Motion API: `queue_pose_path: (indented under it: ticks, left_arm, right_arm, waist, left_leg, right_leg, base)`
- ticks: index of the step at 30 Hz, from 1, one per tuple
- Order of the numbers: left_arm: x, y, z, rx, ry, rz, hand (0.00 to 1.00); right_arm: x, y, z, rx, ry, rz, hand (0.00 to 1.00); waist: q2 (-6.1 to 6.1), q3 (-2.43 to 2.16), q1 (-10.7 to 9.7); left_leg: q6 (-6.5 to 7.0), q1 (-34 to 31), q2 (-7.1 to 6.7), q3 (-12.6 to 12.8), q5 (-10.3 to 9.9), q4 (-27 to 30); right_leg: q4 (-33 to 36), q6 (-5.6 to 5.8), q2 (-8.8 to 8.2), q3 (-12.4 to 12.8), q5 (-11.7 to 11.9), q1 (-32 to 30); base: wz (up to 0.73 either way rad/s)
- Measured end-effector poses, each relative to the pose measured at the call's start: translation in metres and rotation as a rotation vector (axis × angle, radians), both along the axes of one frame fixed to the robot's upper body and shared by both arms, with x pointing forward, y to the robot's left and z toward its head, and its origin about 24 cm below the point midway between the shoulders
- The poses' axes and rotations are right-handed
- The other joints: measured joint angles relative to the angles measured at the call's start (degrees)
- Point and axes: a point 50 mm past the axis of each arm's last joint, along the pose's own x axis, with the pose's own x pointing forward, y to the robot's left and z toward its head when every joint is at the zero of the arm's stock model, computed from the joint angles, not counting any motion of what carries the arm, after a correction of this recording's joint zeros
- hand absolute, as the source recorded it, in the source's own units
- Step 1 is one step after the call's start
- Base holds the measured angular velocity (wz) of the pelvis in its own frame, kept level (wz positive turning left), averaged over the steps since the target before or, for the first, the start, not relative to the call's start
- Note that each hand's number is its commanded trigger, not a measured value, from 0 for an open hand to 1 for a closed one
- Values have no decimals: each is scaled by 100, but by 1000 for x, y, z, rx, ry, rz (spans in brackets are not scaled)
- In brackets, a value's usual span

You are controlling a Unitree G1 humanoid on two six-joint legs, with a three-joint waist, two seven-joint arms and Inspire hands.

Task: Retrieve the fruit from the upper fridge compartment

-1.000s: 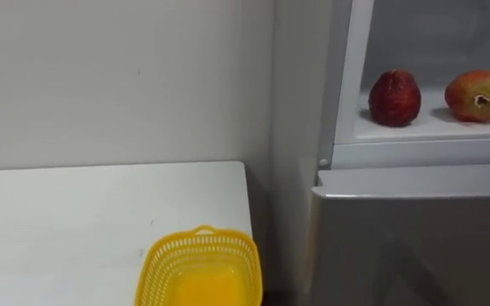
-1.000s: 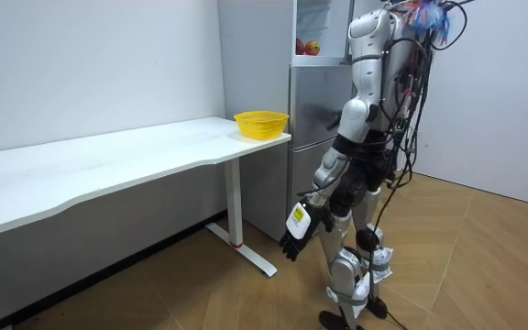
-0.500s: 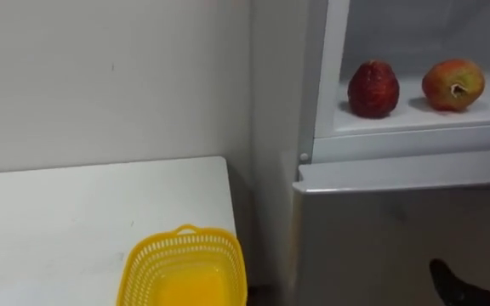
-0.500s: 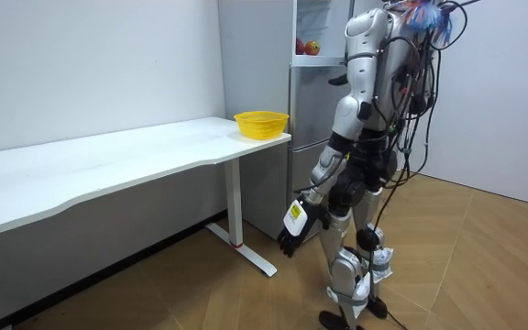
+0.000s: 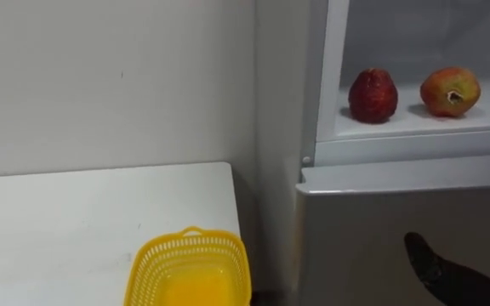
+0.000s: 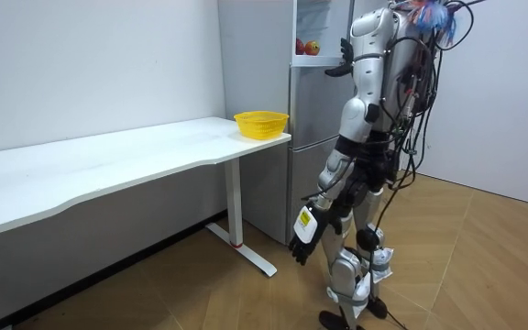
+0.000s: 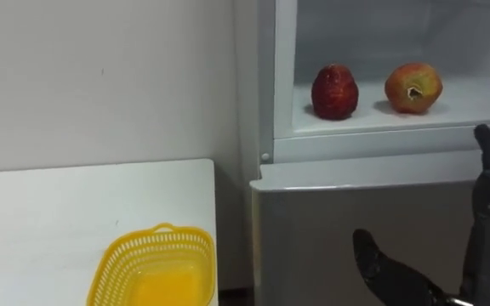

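The upper fridge compartment stands open. On its white shelf (image 5: 415, 126) sit a dark red fruit (image 5: 373, 95) on the left and a red-yellow apple (image 5: 449, 91) to its right. My right hand (image 7: 486, 212) is raised in front of the grey lower fridge door (image 5: 364, 229), just below the shelf's front edge. Its fingers are straight, its thumb is spread, and it holds nothing. In the room view that right hand (image 6: 342, 58) is up at shelf height, a little short of the fruit. My left hand (image 6: 302, 243) hangs relaxed beside my thigh.
A yellow mesh basket (image 5: 190, 240) sits empty at the near corner of the white table (image 5: 66, 221), just left of the fridge. A white wall runs behind the table. I stand on the wood floor directly before the fridge.
My right hand has risen from below the picture to just under the fridge shelf. The view has shifted slightly; the fruits and the basket have not moved.
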Motion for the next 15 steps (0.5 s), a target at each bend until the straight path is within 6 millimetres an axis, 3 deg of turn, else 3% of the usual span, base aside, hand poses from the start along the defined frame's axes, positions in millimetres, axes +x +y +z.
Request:
queue_pose_path:
  ticks: [4, 9, 15]
  left_arm:
    - [2, 0, 0, 2, -1, -3, 0]
    - [6, 5, 1, 17, -7, -14, 0]
    - [8, 11, 3, 47, -4, -51, 0]
  right_arm:
    - [10, 0, 4, 1, -31, -2, 0]
    - [23, -2, 27, -50, -129, 14, 0]
    - [38, -15, 50, -86, -224, -24, 0]
  waist:
    - [-54, 26, 55]
    - [-140, 7, 48]
    - [-343, 27, 55]
  left_leg:
    - [0, -2, -2, -36, 1, -3]
    - [-8, -62, -10, -155, 11, 8]
    - [-26, -64, -19, -379, 22, 89]
  right_leg:
    - [-9, -1, -4, -50, 1, 4]
    - [-29, -1, -17, -272, 1, 0]
    - [-203, -3, -5, -459, 16, 183]
  base:
    - [1]
    - [12]
    - [19]
